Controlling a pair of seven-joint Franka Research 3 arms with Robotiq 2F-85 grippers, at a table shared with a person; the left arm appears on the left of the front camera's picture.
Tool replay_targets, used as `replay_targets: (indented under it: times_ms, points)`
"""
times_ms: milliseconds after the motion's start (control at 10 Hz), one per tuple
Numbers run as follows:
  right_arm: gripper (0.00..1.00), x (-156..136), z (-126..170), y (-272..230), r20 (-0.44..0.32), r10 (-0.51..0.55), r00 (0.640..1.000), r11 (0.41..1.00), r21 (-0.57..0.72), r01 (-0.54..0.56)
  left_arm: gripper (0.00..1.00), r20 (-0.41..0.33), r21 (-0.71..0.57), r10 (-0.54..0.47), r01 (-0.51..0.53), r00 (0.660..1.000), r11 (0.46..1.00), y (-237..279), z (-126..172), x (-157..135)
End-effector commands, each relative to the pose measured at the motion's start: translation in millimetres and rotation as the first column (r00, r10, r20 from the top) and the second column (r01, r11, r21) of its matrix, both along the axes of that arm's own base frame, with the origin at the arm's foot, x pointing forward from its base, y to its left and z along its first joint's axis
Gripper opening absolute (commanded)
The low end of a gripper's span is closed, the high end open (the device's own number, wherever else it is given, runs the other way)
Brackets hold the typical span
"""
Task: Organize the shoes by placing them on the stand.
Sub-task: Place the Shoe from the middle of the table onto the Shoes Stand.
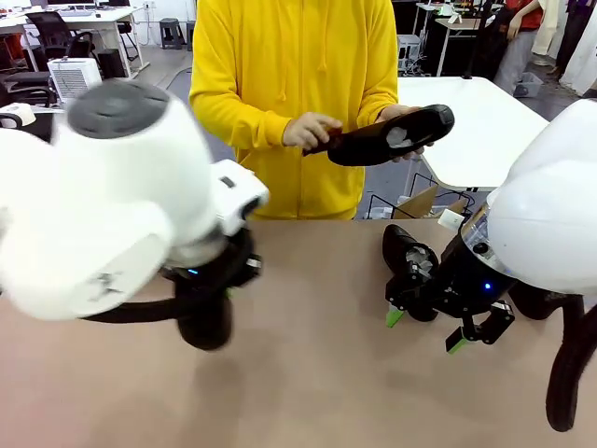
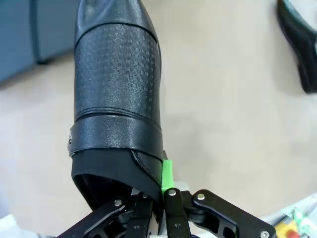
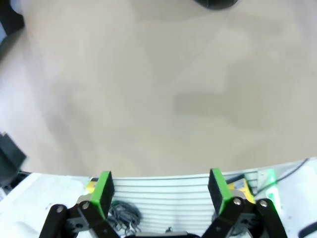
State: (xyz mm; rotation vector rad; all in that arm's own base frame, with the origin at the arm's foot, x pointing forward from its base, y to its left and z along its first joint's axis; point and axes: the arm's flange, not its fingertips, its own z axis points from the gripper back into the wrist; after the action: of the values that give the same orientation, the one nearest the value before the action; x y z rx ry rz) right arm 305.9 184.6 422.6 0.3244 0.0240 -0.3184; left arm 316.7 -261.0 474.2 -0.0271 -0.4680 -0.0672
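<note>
**Left arm gripping one shoe, right arm waiting empty**

The tan table [image 1: 308,383] is stretching bare between everyone. Two white arms are leaning over it. The left arm [image 1: 112,205] is looming large on its side, and the right arm [image 1: 550,215] is hanging low on the other.

Across from them a person in a yellow hoodie [image 1: 289,75] is holding one black shoe [image 1: 396,135] up in both hands [image 1: 312,133], well above the table. A second shoe [image 1: 403,250] is sitting on the table just behind the right gripper [image 1: 425,331]. That gripper's jaws are standing wide apart, with nothing between the green pads [image 3: 103,191].

The left gripper [image 2: 159,181] is clenching the heel rim of a textured shoe [image 2: 119,89], which is pointing toe-away from it.

I'd say the carrying step is in hand. The next move is calling for bringing that shoe over to the stand and settling it flat before letting go. With such a thin bite on the rim, it could swing.
</note>
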Motion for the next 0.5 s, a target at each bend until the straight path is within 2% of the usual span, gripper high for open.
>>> replay_targets:
  times_ms: [0,100,200,300,400]
  points:
    - [1.00,1.0,0.6,-2.0,0.004,0.013,1.000,1.000,-0.009,-0.013,0.00,0.120,0.122,0.014,-0.028,0.993,0.992,49.9,-3.9,27.0]
    - [1.00,1.0,0.6,-2.0,0.004,0.013,1.000,1.000,-0.009,-0.013,0.00,0.122,0.129,-0.002,-0.014,0.993,0.992,71.7,2.6,37.5]
    - [1.00,1.0,0.6,-2.0,0.004,0.013,1.000,1.000,-0.009,-0.013,0.00,0.124,0.083,0.060,-0.071,0.990,0.994,81.7,10.8,38.6]
    - [1.00,1.0,0.6,-2.0,0.004,0.013,1.000,1.000,-0.009,-0.013,0.00,0.083,0.108,0.017,-0.026,0.996,0.994,65.3,3.1,27.2]
    - [1.00,1.0,0.6,-2.0,0.004,0.013,1.000,1.000,-0.009,-0.013,0.00,0.083,0.108,0.017,-0.026,0.996,0.994,65.3,3.1,27.2]
